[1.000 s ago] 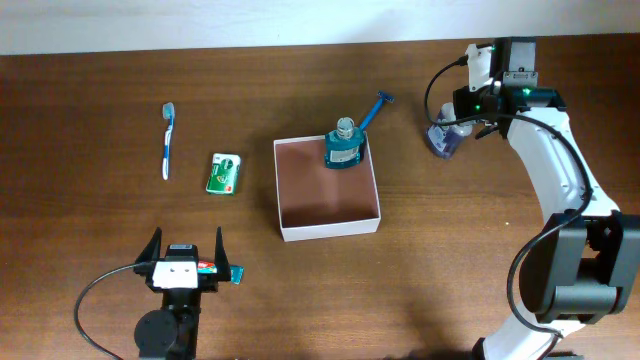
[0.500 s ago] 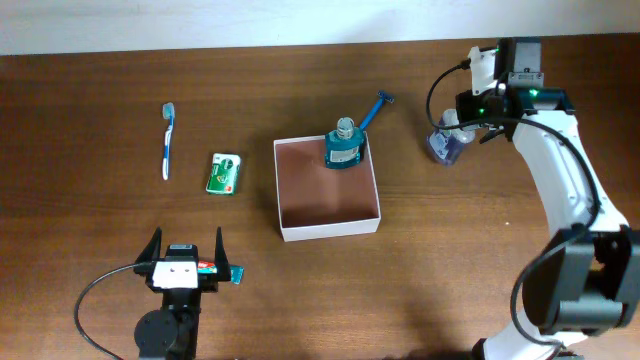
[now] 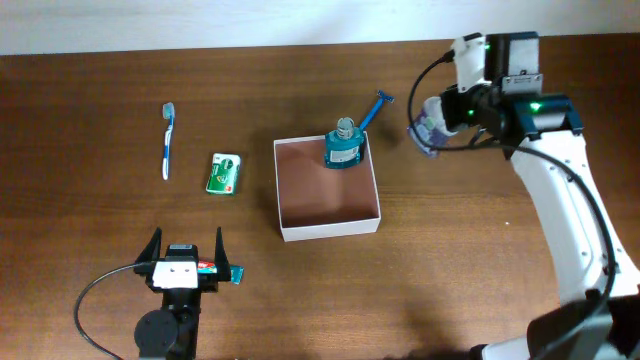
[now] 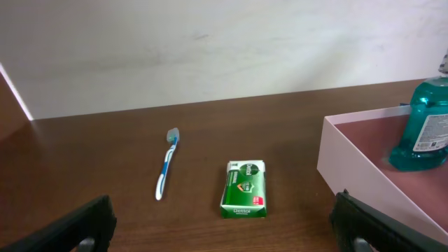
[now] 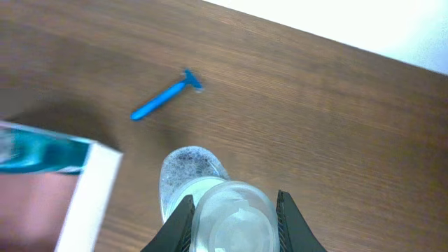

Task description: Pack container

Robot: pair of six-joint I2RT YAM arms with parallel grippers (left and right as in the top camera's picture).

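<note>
Fingers of my right gripper [image 5: 235,211] are clenched on a small clear bottle [image 5: 229,220], one pad on either side of its round cap, and it looks to hang clear of the wood. Fingers of my left gripper [image 3: 187,240] stand spread wide with nothing between them.

The container [image 3: 325,195] lies to the left of my right fingers and nearer my base, well apart from them. From my left fingers it sits ahead and to the right. Its far corner, the one closest to my right fingers, already holds a teal mouthwash bottle [image 3: 343,148], upright. That is my biggest worry: if I carry in low, I judge the clear bottle could knock the mouthwash over, or catch the thin white wall and shove the whole box. Next, the clear bottle is smooth and round, so a pinch like this could let it twist or slide out on the way across. Smallest, a blue razor [image 3: 373,110] lies just beyond that corner, between my right fingers and the box, and a low pass could sweep it.

As for writing, the mouthwash has a pale label, too small for me to read. A green packet [image 4: 244,189], just ahead of my left fingers, reads Dettol as near as I can make out. The clear bottle shows no writing I can read. A toothbrush [image 4: 166,164] lies left of the packet, unmarked as far as I can see.
</note>
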